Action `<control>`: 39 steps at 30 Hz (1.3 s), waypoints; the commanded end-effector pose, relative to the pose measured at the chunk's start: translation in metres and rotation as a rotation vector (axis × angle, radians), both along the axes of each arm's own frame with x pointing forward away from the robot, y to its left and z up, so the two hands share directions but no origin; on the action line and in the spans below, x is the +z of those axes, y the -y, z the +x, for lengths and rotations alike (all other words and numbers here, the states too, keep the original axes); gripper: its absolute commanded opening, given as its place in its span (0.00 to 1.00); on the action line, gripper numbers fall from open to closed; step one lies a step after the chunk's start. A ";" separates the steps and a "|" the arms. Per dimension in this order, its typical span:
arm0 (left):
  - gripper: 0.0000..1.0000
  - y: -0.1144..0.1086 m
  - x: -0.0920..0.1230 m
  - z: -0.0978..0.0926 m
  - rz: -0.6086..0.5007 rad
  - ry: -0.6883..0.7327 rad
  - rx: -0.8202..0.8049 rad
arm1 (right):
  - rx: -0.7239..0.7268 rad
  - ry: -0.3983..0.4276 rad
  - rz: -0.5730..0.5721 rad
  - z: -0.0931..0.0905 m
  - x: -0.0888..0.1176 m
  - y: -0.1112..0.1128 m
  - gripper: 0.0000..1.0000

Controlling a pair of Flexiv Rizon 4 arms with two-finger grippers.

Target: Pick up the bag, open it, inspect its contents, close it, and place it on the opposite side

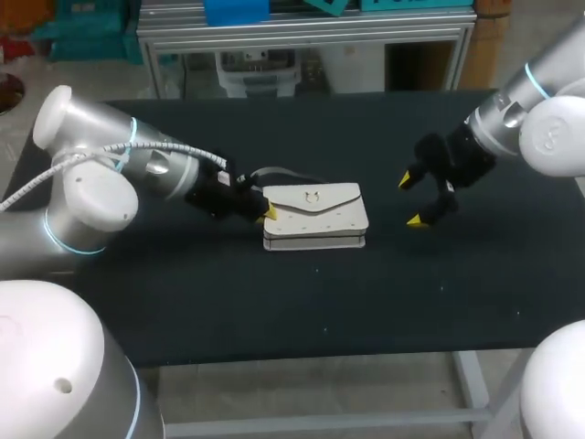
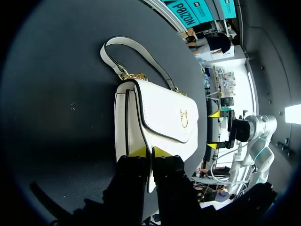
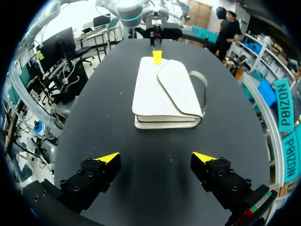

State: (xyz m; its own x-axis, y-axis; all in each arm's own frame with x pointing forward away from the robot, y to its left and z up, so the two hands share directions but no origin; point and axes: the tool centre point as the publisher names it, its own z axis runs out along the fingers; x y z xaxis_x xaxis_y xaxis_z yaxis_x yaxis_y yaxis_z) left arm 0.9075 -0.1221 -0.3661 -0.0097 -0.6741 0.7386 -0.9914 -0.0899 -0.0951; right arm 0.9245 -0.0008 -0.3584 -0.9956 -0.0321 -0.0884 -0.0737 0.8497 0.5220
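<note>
Two arms come in over a black table (image 1: 274, 302) in the head view, one from each side. A white bag (image 1: 315, 218) lies flat near the middle of the table, well away from every edge, flap side up, with a small gold clasp (image 1: 313, 196) on the flap. Its strap (image 1: 285, 173) lies on the table on the side toward the far edge. The left gripper (image 1: 268, 211) touches the bag's left end. The right gripper (image 1: 410, 200) is off the bag's right end, apart from it, its two yellow tips spread wide.

From the left wrist, the left gripper (image 2: 150, 152) is clenched on the near end of the bag (image 2: 164, 113): its two fingers stand close together with a thin white edge of the bag pinched between them. The flap runs away from the gripper, with the clasp (image 2: 183, 117) at its middle. The strap (image 2: 136, 47) loops over the table past the bag's far end. Beyond the bag the right gripper (image 2: 214, 130) shows with its tips apart.

From the right wrist, the right gripper (image 3: 156, 157) is released, fingers wide, with only bare table (image 3: 94, 117) between them. The bag (image 3: 160, 92) lies ahead of it, apart, one narrow end toward it. The strap (image 3: 203, 87) curves out beside the bag. At the bag's far end the left gripper (image 3: 157, 56) has a yellow tip on the bag's edge.
</note>
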 end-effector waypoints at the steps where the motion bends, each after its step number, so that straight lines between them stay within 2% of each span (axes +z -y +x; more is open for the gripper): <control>1: 0.00 -0.003 0.000 0.002 -0.006 -0.016 -0.002 | 0.000 0.000 0.000 0.000 0.000 -0.001 1.00; 3: 1.00 -0.006 0.000 0.002 -0.011 -0.024 0.001 | 0.000 0.000 0.000 0.000 0.000 -0.001 1.00; 8: 1.00 -0.017 0.006 0.001 -0.016 -0.017 0.021 | 0.000 0.000 0.000 0.000 0.000 -0.001 1.00; 13: 1.00 -0.043 0.021 -0.001 0.011 0.039 0.054 | 0.000 0.000 0.000 0.000 0.000 -0.001 1.00; 17: 1.00 -0.062 0.036 0.001 0.032 0.090 0.060 | 0.020 0.027 -0.027 0.000 0.010 -0.005 1.00; 21: 1.00 -0.077 0.053 0.006 0.074 0.199 0.046 | 0.051 0.056 -0.062 -0.002 0.021 -0.015 1.00; 26: 1.00 -0.088 0.069 0.008 0.102 0.347 -0.054 | 0.089 0.096 -0.102 -0.006 0.033 -0.028 1.00; 28: 1.00 -0.092 0.074 0.007 0.114 0.433 -0.133 | 0.107 0.116 -0.115 -0.008 0.037 -0.034 1.00; 29: 1.00 -0.096 0.078 0.004 0.091 0.487 -0.236 | 0.115 0.128 -0.125 -0.010 0.039 -0.037 1.00; 31: 1.00 -0.099 0.083 -0.002 0.124 0.581 -0.346 | 0.130 0.144 -0.138 -0.011 0.040 -0.041 1.00; 35: 1.00 -0.100 0.084 -0.002 0.134 0.582 -0.378 | 0.154 0.190 -0.165 -0.015 0.040 -0.050 1.00; 39: 1.00 -0.100 0.084 -0.002 0.134 0.582 -0.378 | 0.114 0.192 -0.201 -0.016 0.040 -0.053 1.00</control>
State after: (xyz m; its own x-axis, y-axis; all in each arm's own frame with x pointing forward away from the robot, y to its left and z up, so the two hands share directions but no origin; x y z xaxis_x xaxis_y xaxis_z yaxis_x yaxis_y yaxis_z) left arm 0.9023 -0.0267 -0.2832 -0.5951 -0.6605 0.4577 -0.7577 0.2715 -0.5934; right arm 0.9125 0.0476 -0.3152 -0.9503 -0.2034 -0.2355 -0.2805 0.8877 0.3651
